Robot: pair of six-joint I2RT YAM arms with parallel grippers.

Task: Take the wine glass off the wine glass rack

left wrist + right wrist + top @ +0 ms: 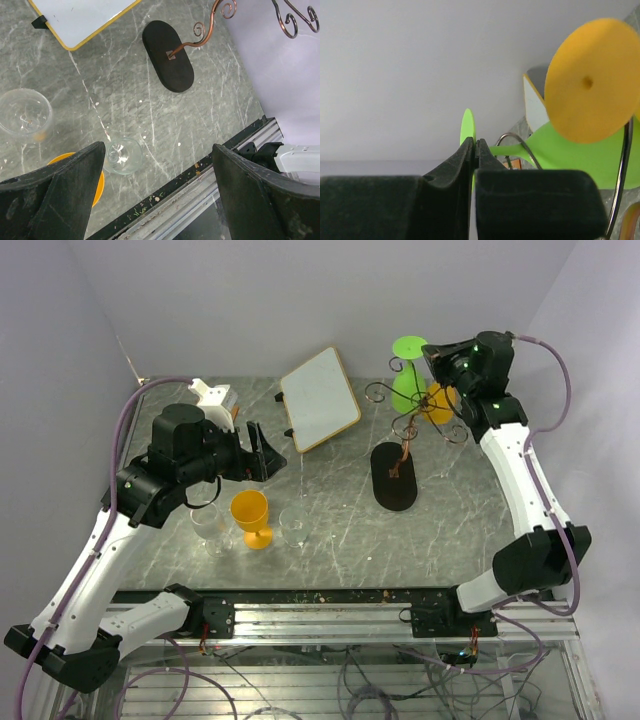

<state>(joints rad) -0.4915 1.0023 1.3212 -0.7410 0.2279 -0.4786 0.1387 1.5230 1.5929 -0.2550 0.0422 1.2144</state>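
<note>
Top view: my right end effector is at the green wine glass, which hangs upside down on the wine glass rack beside an orange glass. My left end effector hovers over the counter.
Left wrist: my left end effector is spread wide, holding nothing.
Right wrist: my right end effector is nearly closed, seemingly pinching the green glass by its foot.

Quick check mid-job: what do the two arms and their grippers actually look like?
The left arm and right arm have white link shells and black joint housings with small green lights. A lilac cable runs along each. The left gripper and right gripper have matte black wedge-shaped fingers.
</note>
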